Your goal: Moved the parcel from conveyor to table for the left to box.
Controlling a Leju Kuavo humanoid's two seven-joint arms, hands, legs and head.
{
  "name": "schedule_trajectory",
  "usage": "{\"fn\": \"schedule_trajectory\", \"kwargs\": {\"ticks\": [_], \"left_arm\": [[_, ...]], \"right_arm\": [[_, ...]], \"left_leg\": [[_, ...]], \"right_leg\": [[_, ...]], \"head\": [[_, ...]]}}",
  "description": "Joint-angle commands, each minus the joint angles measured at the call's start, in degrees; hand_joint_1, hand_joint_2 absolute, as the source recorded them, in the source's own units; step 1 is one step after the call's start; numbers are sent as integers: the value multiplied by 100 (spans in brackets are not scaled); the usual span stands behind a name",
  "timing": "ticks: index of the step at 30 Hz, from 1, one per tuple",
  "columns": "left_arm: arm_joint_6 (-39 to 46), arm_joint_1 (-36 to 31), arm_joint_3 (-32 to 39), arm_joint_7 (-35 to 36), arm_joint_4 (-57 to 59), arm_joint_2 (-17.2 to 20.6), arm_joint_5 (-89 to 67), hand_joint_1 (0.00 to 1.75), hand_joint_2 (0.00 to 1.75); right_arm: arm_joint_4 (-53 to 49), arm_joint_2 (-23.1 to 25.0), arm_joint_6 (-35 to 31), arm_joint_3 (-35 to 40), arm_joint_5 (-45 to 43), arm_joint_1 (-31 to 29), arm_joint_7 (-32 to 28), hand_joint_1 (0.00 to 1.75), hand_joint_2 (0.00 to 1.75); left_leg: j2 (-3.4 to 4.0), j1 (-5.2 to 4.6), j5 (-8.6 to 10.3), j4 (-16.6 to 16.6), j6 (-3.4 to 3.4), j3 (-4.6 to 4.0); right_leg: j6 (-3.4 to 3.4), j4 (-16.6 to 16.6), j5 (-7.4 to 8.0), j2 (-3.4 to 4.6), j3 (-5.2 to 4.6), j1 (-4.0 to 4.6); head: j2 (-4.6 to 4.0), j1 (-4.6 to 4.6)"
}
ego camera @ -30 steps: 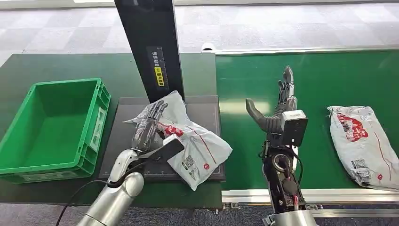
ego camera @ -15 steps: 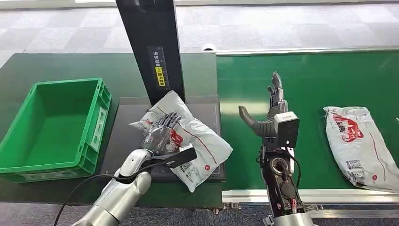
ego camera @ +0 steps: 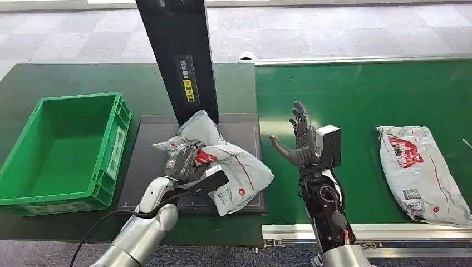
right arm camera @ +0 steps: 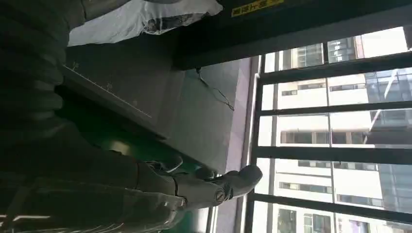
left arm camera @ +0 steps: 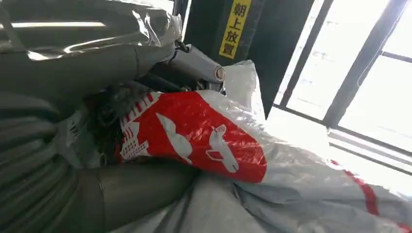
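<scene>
still on the dark tray (ego camera: 144,167) beside the green crate (ego camera: 33,196), the parcel (ego camera: 234,167) is bunched in the left hand (ego camera: 183,160), so its slack film may slip free, while the right hand (ego camera: 298,142) hangs open, holding nothing.

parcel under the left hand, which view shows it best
The head view: the whole parcel lies on the dark plate, left hand gripping it. The left wrist view is a close-up of its red print; the right wrist view catches one corner.
</scene>
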Motion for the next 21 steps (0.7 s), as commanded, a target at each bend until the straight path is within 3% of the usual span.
{"fn": "schedule_trajectory", "kwargs": {"ticks": [1, 8, 13, 15, 16, 17, 19, 21], "left_arm": [[653, 116, 365, -214, -345, -87, 311, 175, 175], [1920, 181, 590, -1285, -981, -106, 1147, 175, 175], [2153, 352, 1129, -1921, -1472, -349, 1244, 175, 175], [2153, 469, 2099, -2591, -1909, -800, 702, 175, 175], [2153, 469, 2099, -2591, -1909, -800, 702, 175, 175], [2153, 405, 3077, -3087, -2165, -1193, 182, 175, 175], [2153, 263, 3350, -3102, -2142, -1167, 9, 175, 175], [2153, -43, 4439, -3087, -2409, -1365, -1041, 175, 175]], "right_arm": [[1175, 39, -33, 14, -99, -592, 86, 0, 175], [1210, 6, -77, 173, -191, -637, -48, 0, 175], [1160, -12, -124, 295, -208, -639, -154, 0, 175], [1148, -43, -144, 359, -229, -632, -197, 0, 175], [1148, -43, -144, 359, -229, -632, -197, 0, 175], [1112, -57, -164, 405, -258, -607, -238, 0, 175], [1089, -55, -173, 428, -270, -599, -246, 0, 175], [1037, -52, -185, 478, -283, -578, -248, 0, 175]], "left_leg": [[13, -2, -3, 0, 1, 1], [6, -1, -2, 2, 0, -11], [14, -2, -4, 1, 1, -10], [21, -2, -6, -7, 3, 4], [12, -1, -5, 6, 2, -15], [20, -1, -8, 4, 3, -7], [15, 0, -5, 7, 2, -16], [24, 0, -5, 3, 0, -9]], "right_leg": [[5, -1, 0, 3, -1, -1], [3, 0, -1, -2, -13, 0], [5, 0, -1, 4, -13, -1], [9, -9, -1, 3, 1, -1], [6, 3, -2, 1, -16, 0], [9, 0, -2, 4, -9, 0], [5, 3, -1, 4, -17, 1], [4, 2, 1, 11, -14, 1]], "head": [[0, 0], [0, 0], [0, 0], [0, 0], [0, -2], [0, 0], [0, 0], [0, 0]]}}
